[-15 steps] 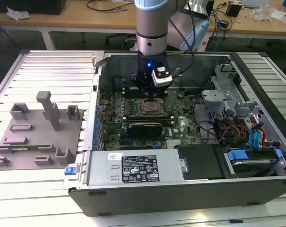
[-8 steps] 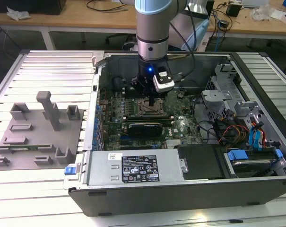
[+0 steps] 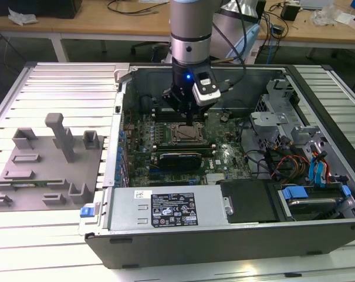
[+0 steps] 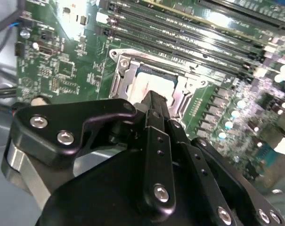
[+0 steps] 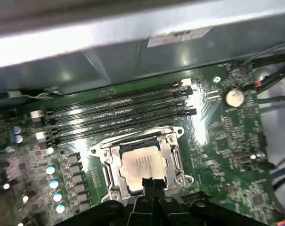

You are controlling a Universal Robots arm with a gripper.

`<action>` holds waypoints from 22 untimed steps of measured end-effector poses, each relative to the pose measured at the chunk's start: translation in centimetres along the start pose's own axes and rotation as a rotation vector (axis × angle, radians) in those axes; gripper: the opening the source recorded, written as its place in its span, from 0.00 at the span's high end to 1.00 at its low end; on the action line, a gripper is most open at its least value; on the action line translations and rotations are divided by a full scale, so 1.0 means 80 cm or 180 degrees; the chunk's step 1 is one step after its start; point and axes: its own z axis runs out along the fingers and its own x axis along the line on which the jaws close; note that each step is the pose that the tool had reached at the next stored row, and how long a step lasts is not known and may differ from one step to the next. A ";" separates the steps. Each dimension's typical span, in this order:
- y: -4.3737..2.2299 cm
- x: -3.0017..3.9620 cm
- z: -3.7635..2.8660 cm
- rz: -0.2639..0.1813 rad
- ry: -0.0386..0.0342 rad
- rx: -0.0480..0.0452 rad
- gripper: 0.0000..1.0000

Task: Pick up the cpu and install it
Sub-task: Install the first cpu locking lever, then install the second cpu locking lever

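The cpu (image 5: 141, 165), a pale silver square, lies flat inside the metal-framed socket (image 5: 173, 141) on the green motherboard. My gripper (image 5: 152, 182) hangs just above it, its two dark fingers pressed together with the tips over one edge of the chip. In the second wrist view the cpu (image 4: 149, 84) shows just beyond the joined fingertips (image 4: 154, 98), inside the socket frame (image 4: 121, 80). From the exterior view the gripper (image 3: 192, 121) points straight down over the socket (image 3: 186, 134), inside the open computer case. Whether the tips touch the chip I cannot tell.
Memory slots (image 5: 118, 115) run beside the socket. A black card (image 3: 178, 158), cables (image 3: 283, 164) and drive bays (image 3: 309, 194) crowd the case, with the power supply (image 3: 168, 208) along its front. A grey fixture with blocks (image 3: 48, 161) lies on the table at the exterior view's left.
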 end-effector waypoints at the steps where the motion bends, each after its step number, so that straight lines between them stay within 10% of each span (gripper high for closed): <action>1: 0.0001 0.0000 -0.0001 0.0000 0.0000 -0.0001 0.89; 22: -0.0002 -0.0002 -0.0020 0.0002 0.0005 -0.0023 0.89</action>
